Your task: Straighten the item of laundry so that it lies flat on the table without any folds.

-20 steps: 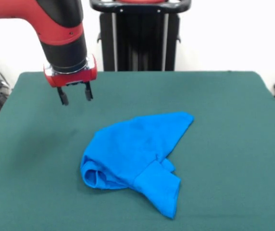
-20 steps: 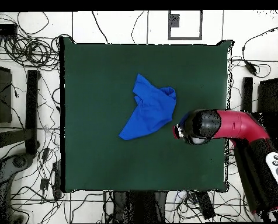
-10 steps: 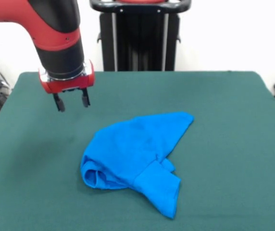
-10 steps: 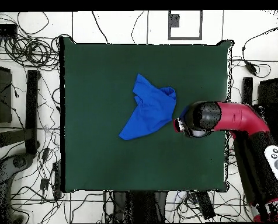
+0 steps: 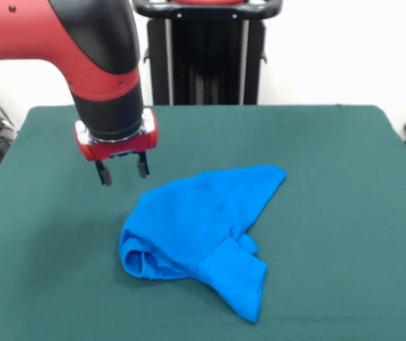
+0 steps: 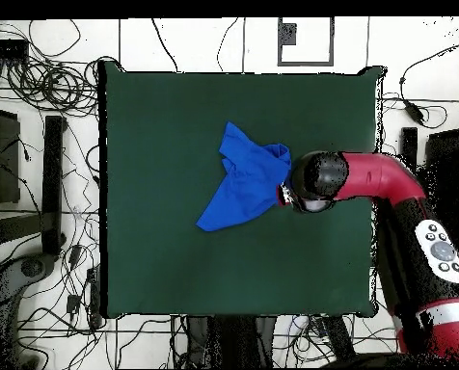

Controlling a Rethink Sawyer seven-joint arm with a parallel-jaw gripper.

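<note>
The bright blue T-shirt [image 5: 203,227] lies crumpled in the middle of the dark green table [image 5: 331,213], with folds and a rolled sleeve at its near left. In the overhead view the T-shirt [image 6: 245,183] sits at the table's [image 6: 156,145] centre. My gripper [image 5: 123,170] is open and empty. It hovers just above the cloth, close to the shirt's far left edge. In the overhead view the gripper [image 6: 289,193] sits under the arm's wrist at the shirt's right edge.
The black pedestal [image 5: 206,53] stands behind the table's far edge. Cables and equipment [image 6: 40,106] lie on the floor around the table in the overhead view.
My gripper has moved toward the shirt and lower, from over the bare table at the far left to right beside the shirt's edge. The shirt has not moved.
</note>
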